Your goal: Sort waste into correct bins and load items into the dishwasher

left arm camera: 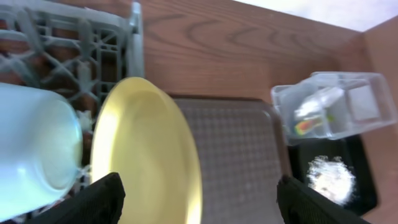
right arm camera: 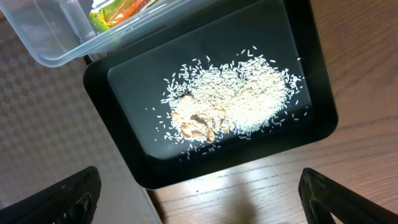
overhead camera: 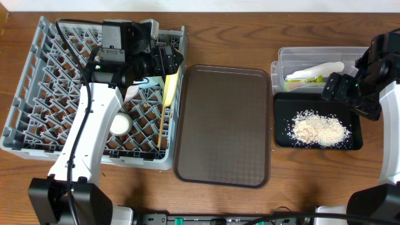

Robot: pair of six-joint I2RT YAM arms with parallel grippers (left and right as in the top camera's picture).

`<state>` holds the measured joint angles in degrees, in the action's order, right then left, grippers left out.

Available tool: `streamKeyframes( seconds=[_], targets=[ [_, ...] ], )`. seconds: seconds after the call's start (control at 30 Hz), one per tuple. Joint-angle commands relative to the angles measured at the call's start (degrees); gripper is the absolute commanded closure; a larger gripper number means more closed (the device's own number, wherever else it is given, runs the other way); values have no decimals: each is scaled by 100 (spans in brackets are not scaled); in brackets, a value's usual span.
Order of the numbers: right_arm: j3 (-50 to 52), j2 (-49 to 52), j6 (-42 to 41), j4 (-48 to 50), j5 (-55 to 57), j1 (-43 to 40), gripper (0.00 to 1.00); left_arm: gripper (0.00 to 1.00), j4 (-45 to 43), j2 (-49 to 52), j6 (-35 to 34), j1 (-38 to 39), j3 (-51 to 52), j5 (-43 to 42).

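Rice (right arm camera: 236, 106) lies in a heap in the black tray (right arm camera: 124, 149). The right pincer (right arm camera: 199, 177) hangs over it, spread wide, holding nothing. The clear tub (overhead camera: 287, 59) just behind has the wrapper (right arm camera: 118, 12) and napkin (overhead camera: 319, 69) inside. The yellow plate (left arm camera: 146, 155) stands on its edge in the grey rack (overhead camera: 37, 94), beside the blue bowl (left arm camera: 31, 149). The left pincer (left arm camera: 199, 183) is spread wide by the plate. The cup (overhead camera: 120, 123) and chopsticks (overhead camera: 162, 122) sit in the rack too.

Table (overhead camera: 237, 25) bears rack (overhead camera: 28, 75), brown tray (overhead camera: 222, 125), tub (overhead camera: 294, 59), black tray (overhead camera: 282, 128).
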<state>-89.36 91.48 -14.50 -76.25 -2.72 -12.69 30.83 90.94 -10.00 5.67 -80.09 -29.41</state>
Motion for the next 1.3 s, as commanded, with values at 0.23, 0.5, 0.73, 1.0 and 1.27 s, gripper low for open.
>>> streamKeyframes(
  seconds=[0.23, 0.5, 0.73, 1.0, 1.27],
  targets=[
    [-46, -9, 326, 1241, -949, 282, 1, 18, 914, -693, 289, -13, -2, 1878],
    [13, 131, 1248, 2295, -455, 1043, 1, 17, 2579, -660, 240, -26, 0, 3200],
    [24, 76, 1067, 1504, -181, 1060, 1, 17, 3432, -780, 247, -26, 35, 2846],
    [525, -643, 1034, 1447, -179, 1051, 1, 16, 3018, -2050, 297, -24, 782, 2577],
    [2802, -3287, 1027, 2767, -85, 1051, 1, 8, 2334, -4404, 603, -24, 2022, 2308]
  ],
)
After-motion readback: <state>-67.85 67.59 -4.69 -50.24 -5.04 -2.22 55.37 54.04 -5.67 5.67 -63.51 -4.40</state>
